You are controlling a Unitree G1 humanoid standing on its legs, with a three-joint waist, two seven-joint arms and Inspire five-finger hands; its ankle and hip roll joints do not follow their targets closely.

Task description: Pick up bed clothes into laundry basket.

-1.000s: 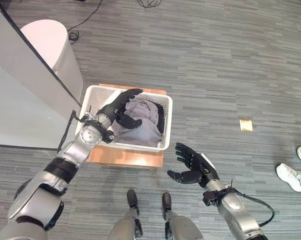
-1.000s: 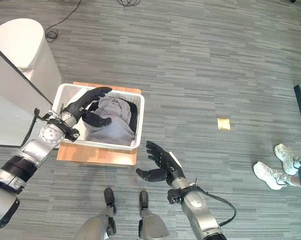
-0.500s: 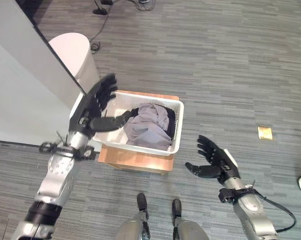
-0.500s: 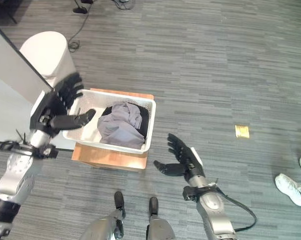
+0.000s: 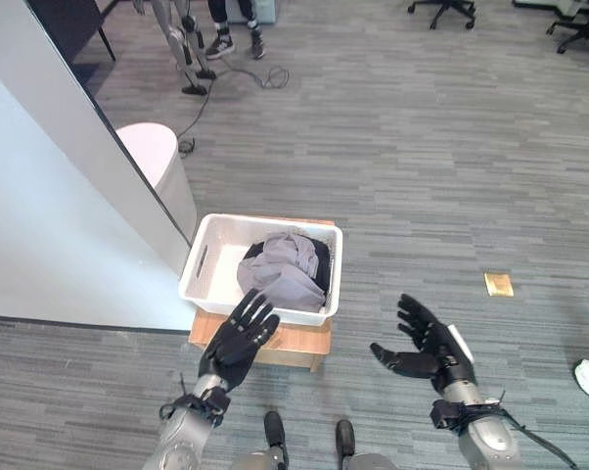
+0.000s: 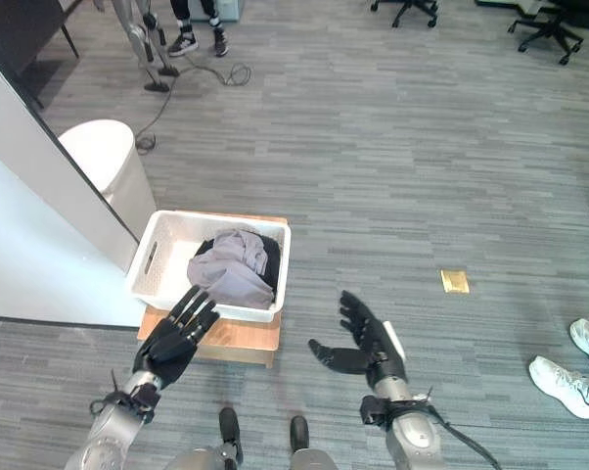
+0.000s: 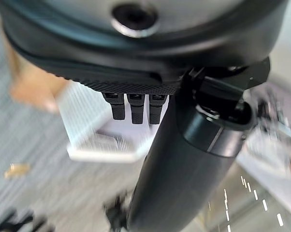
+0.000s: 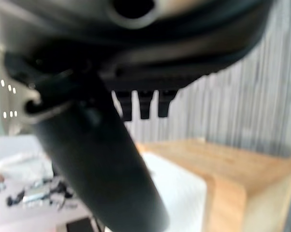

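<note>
Since the crumpled grey and black bed clothes (image 5: 283, 269) already lie inside the white plastic laundry basket (image 5: 204, 266), bunched toward its right half, I think this job is nearly done. The basket sits on a low wooden table (image 5: 294, 342) on the grey floor. My left hand (image 5: 240, 340) hovers just in front of the basket's near rim, fingers spread wide, holding nothing. My right hand (image 5: 424, 345) hangs off to the right, well apart from the basket, fingers loose and spread, also holding nothing. The clothes lie straight ahead of my left hand, so that hand is nearer if I need to push them down.
</note>
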